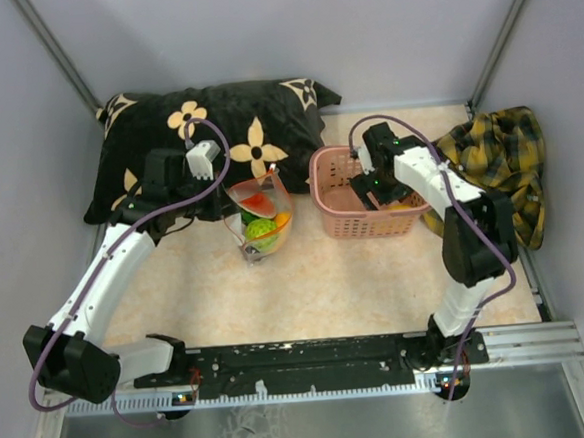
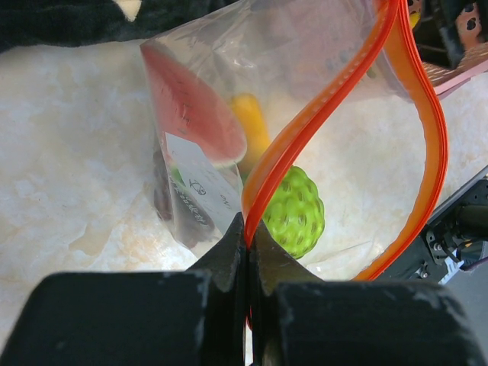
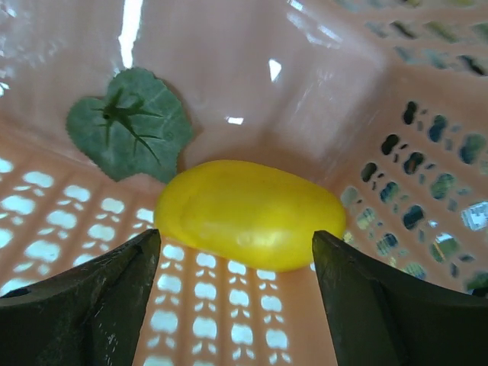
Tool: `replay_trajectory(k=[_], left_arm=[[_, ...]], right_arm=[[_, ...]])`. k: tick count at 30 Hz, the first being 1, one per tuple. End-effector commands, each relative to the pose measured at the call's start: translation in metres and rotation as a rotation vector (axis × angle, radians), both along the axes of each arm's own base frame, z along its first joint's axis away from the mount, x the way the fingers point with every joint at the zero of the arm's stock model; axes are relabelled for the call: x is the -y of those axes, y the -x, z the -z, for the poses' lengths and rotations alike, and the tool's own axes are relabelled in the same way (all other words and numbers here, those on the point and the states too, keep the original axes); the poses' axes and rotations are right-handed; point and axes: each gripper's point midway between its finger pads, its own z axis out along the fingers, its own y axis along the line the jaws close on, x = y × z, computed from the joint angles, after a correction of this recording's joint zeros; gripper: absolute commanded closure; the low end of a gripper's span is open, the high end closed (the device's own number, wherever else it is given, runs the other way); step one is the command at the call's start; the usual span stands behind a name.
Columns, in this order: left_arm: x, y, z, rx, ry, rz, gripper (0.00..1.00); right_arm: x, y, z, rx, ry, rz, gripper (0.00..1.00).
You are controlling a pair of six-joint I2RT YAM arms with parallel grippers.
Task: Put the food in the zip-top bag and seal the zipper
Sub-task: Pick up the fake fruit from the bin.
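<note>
1. While the left end effector [image 2: 246,229] is clenched on the zipper [image 2: 316,114], its two fingers press together with the red-orange strip caught between them.
2. The zip-top bag [image 1: 260,216] sits on the counter [image 1: 316,277], near the pink basket [image 1: 342,220] on the left arm's side and not touching it.
3. The mouth of the bag is open: the two halves of the zipper spread apart in a wide loop and meet only at the clenched fingers.
4. Inside the bag are several pieces of the food: the watermelon slice [image 2: 191,107], an orange piece [image 2: 250,122] beside it, and the bumpy green fruit [image 2: 296,210] lower down, close to the strip.
5. A white label [image 2: 200,187] is on the wall of the bag, and something dark shows behind it, but I cannot tell what it is.
6. The right end effector [image 3: 235,240] is released and reaches down inside the pink basket, its jaws wide apart.
7. One yellow piece [image 3: 248,213] of the food lies on the floor of the basket, between the two fingers; I cannot tell whether they touch it.
8. A green leaf [image 3: 130,126] lies flat in the basket just beyond the yellow piece.
9. Behind the basket, on the left arm's side, lies a black pillow [image 1: 206,135] with flowers; on the other side of the basket is a yellow plaid cloth [image 1: 504,164].
</note>
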Motion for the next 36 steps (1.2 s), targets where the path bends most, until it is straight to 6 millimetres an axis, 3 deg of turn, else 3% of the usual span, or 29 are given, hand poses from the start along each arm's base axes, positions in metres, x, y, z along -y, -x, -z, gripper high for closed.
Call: replay_trajectory(k=[1, 6, 14, 18, 23, 25, 30, 36], left_arm=[[0.001, -0.001, -0.006, 0.038, 0.007, 0.02, 1.0], [0.0, -0.002, -0.004, 0.035, 0.004, 0.018, 1.0], [0.0, -0.002, -0.003, 0.031, 0.004, 0.014, 1.0], [-0.002, -0.003, -0.004, 0.036, 0.005, 0.01, 1.0], [-0.003, -0.003, -0.005, 0.042, 0.007, 0.004, 1.0], [-0.003, -0.003, -0.006, 0.044, 0.009, 0.002, 1.0], [-0.004, -0.003, -0.007, 0.05, 0.011, -0.001, 1.0], [-0.004, -0.003, -0.006, 0.046, 0.015, 0.002, 1.0]], right_arm=[[0.023, 0.013, 0.026, -0.102, 0.128, -0.015, 0.18], [0.03, 0.015, 0.046, -0.149, 0.176, -0.023, 0.18], [0.038, -0.002, 0.049, -0.089, 0.201, 0.038, 0.18], [0.029, -0.027, 0.028, 0.055, 0.116, 0.107, 0.18], [0.007, -0.048, -0.011, 0.259, -0.051, 0.147, 0.19], [0.002, -0.054, -0.035, 0.357, -0.114, 0.164, 0.19], [0.004, -0.047, -0.057, 0.388, -0.125, 0.157, 0.2], [0.022, -0.023, -0.06, 0.285, 0.005, 0.078, 0.19]])
